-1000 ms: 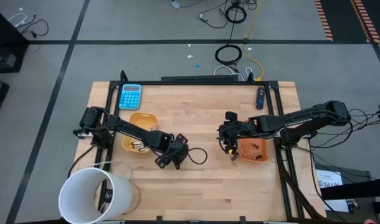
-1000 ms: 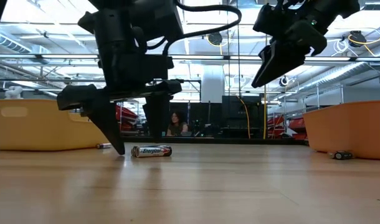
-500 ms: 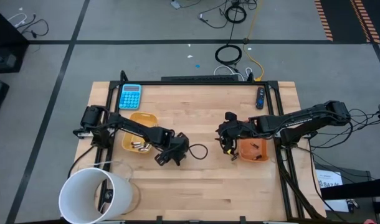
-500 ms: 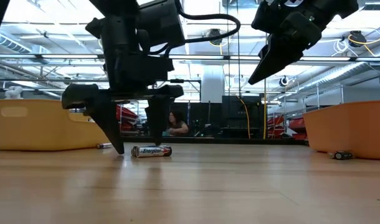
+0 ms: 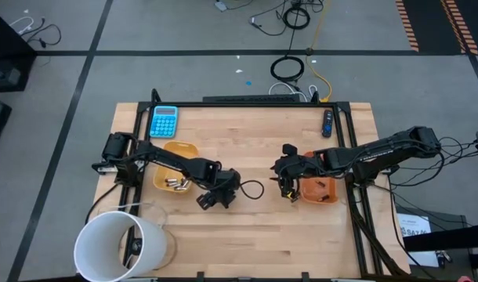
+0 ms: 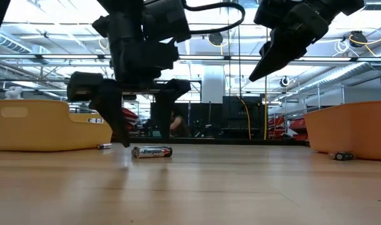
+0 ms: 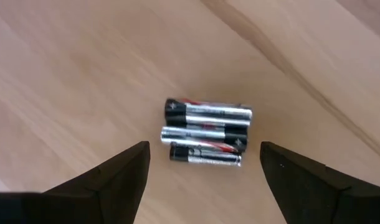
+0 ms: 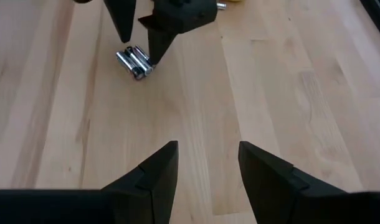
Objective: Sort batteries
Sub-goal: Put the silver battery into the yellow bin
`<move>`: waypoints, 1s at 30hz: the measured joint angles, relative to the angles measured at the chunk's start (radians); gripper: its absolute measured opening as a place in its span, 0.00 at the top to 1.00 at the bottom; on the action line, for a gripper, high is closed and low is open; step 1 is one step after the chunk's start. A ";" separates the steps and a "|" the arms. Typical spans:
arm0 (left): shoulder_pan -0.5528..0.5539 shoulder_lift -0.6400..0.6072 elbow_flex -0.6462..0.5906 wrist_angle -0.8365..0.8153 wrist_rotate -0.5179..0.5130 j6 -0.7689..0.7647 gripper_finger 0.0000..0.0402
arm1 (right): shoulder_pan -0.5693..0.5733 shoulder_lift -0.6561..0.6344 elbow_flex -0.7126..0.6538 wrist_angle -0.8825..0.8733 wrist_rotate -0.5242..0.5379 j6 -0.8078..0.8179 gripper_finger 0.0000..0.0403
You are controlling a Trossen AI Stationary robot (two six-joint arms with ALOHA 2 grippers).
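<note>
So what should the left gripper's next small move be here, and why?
Probably straight down. The left gripper is open above three batteries lying side by side on the table, its fingers either side of them. Lowering, then closing, should grip one. The right gripper waits by the orange tray.

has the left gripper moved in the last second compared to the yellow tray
Barely. In the high view the left gripper is in about the same place relative to the yellow tray, and hangs with open jaws over the three loose batteries.

**Count on the table**

Three batteries [image 7: 205, 134] are lying side by side on the wood, more are sitting in the yellow and orange trays [image 5: 164, 150], uncountable. One blue calculator [image 5: 164, 121] is sitting at eleven o'clock.
</note>
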 joint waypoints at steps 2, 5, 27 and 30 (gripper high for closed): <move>0.001 0.021 0.016 0.000 0.008 -0.001 0.23 | 0.000 0.000 0.000 0.005 0.000 0.000 0.60; -0.005 0.072 0.053 -0.019 0.015 0.003 0.23 | 0.000 0.000 0.000 0.009 0.001 0.000 0.60; -0.013 0.123 0.114 -0.111 0.004 0.017 0.44 | 0.036 0.000 0.000 0.013 0.025 -0.008 0.60; -0.017 0.123 0.114 -0.111 -0.025 0.017 0.44 | 0.045 0.000 0.000 0.013 0.026 -0.007 0.60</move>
